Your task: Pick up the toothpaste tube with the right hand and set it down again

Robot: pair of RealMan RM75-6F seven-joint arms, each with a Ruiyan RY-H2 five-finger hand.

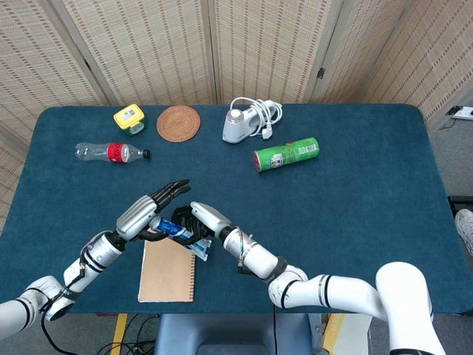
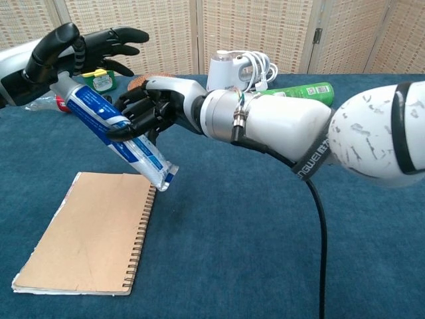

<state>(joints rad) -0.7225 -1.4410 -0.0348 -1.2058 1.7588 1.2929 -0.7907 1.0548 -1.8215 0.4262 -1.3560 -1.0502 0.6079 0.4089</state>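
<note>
NGWEI is legible on the right arm's strap. The toothpaste tube (image 2: pixel 116 136), green can (image 1: pixel 286 154) and yellow box (image 1: pixel 128 115) carry print too small to read.
</note>
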